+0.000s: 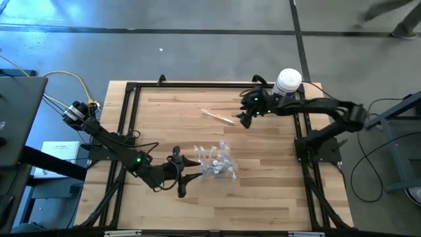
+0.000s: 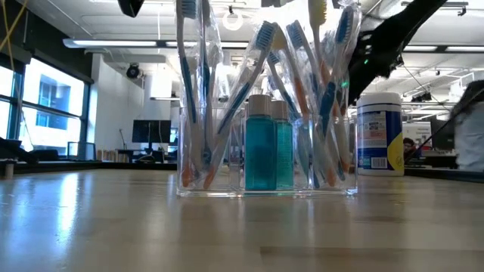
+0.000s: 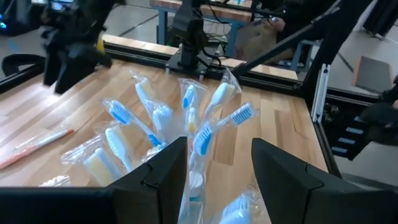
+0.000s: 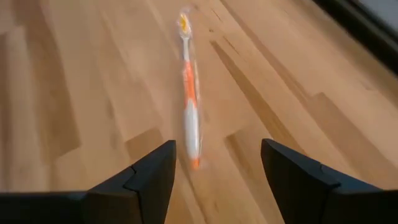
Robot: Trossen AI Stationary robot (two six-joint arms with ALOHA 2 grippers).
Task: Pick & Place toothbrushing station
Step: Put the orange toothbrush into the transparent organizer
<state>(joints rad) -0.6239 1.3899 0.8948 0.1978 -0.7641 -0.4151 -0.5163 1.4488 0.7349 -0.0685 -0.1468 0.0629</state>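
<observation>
Our left gripper [image 1: 191,170] stands with fingers partly open just beside the toothbrushing station [image 1: 217,163], nothing held. The station sits upright on the wooden table [image 1: 263,197], brushes pointing up and fanning out. Well apart from the station, our right gripper [image 1: 244,117] hangs open near a loose wrapped toothbrush [image 1: 218,116]; a white tub [image 1: 288,81] stands behind, workshop beyond.

Clear toothbrushing station [image 2: 265,162] holds blue and orange brushes and teal bottles [image 2: 268,147]; white tub [image 2: 379,134], blue label; orange-white toothbrush [image 4: 188,93].
</observation>
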